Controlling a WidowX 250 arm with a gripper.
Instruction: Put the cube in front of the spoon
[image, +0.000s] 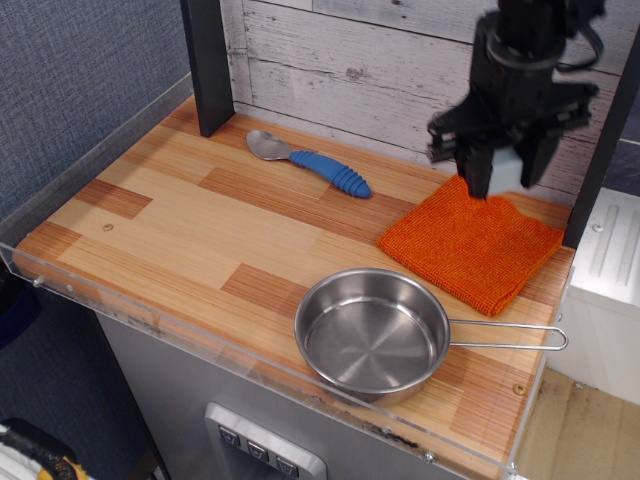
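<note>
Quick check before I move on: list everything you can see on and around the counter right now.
cube: 1, pale grey-blue, held in the air between the gripper's fingers, above the cloth's back edge
spoon: 1, silver bowl, blue ribbed handle, lying at the back of the counter
cloth: 1, orange, flat at the back right
pan: 1, steel, front right, handle pointing right
post: 2, black, back left and back right
counter: 1, striped wood with clear front edge
gripper: 1, black, raised, shut on the cube
</note>
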